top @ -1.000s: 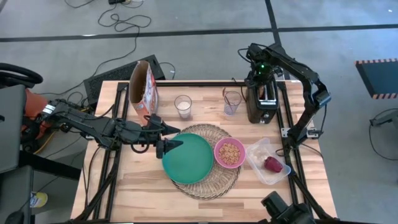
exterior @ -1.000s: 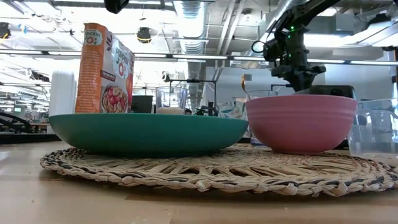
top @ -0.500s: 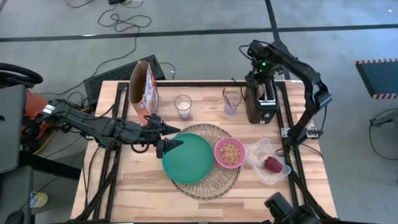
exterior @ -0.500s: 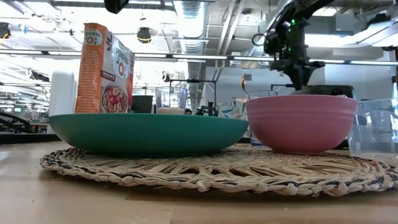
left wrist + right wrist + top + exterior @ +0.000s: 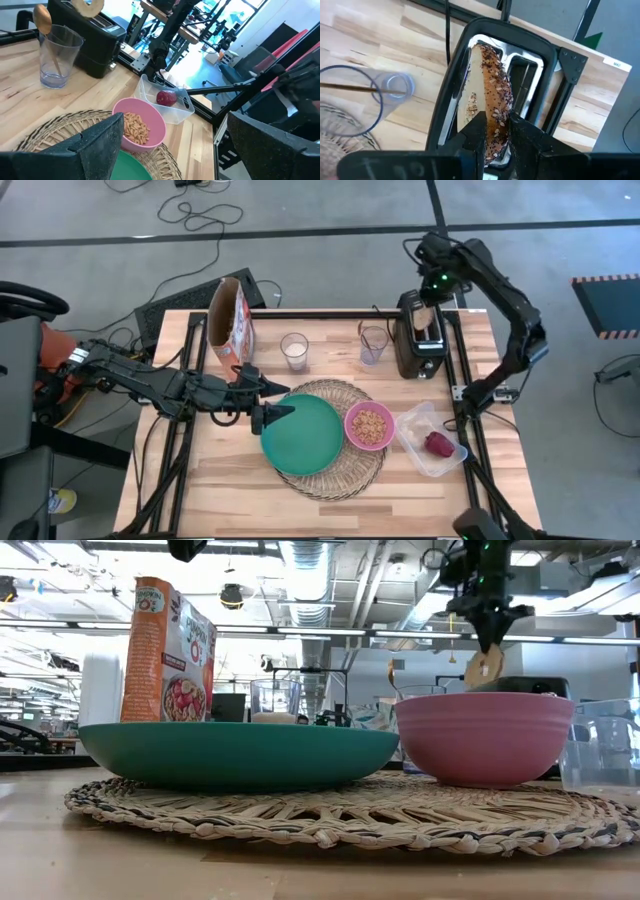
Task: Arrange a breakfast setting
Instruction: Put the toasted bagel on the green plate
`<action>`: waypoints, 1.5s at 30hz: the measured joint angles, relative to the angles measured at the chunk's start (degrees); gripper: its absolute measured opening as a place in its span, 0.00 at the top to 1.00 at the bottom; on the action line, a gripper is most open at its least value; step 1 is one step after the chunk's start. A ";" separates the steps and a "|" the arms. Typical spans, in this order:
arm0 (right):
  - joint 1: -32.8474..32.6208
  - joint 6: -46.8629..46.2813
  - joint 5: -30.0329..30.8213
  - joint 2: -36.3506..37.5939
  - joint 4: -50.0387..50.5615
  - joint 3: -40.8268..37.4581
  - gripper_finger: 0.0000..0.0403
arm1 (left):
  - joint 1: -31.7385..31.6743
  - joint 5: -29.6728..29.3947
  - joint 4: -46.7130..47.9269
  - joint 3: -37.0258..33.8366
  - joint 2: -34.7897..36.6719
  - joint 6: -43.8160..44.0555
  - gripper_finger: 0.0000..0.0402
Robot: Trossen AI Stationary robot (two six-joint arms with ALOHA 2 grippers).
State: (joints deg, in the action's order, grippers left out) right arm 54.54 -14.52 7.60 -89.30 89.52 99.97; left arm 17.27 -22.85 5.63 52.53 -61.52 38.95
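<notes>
While lifted clear above the black two-slot toaster [image 5: 424, 332] at the table's 1 o'clock corner, right gripper [image 5: 496, 129] pinching a seeded half bagel [image 5: 490, 117] by its edge, fingers pressed against both faces, the piece dangling over the slot. Left gripper [image 5: 272, 398] parked at 9 o'clock of the teal round plate [image 5: 303, 435], fingers spread wide, holding nothing. Judged roughly halfway through the setting: round woven straw mat [image 5: 350, 475] laid at table centre, plate seated on it, small pink bowl [image 5: 369, 425] filled with cereal resting on the mat at the plate's 3 o'clock, touching or nearly so. Tall orange-white cereal box [image 5: 230, 320] upright at 11 o'clock. Clear glass [image 5: 294, 351] with something white inside at 12 o'clock of the mat; second clear glass [image 5: 373, 344] just beside the toaster, gold spoon [image 5: 42, 19] standing in it. Still outstanding, by the look of things: bagel not yet on the plate, red fruit [image 5: 438, 444] lying in the clear plastic tub [image 5: 418, 426] at 4 o'clock, spoon not yet set by the bowl.
</notes>
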 joint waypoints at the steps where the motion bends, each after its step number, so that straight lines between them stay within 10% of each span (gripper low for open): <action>1: 0.00 -0.02 -0.02 0.84 0.04 0.01 0.76 | -0.01 0.00 0.00 0.00 0.00 -0.08 0.16; 22: -7.46 -0.94 -17.15 18.94 -1.09 0.01 0.76 | -0.01 0.00 0.02 0.00 0.00 -0.13 0.16; 45: -39.87 -8.33 -21.48 15.82 -16.05 0.01 0.76 | 1.32 -0.37 0.11 -0.02 0.54 2.70 0.16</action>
State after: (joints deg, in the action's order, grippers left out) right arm 14.68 -22.85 -13.89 -73.49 73.47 99.98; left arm 18.59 -23.22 5.74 52.51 -60.98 41.65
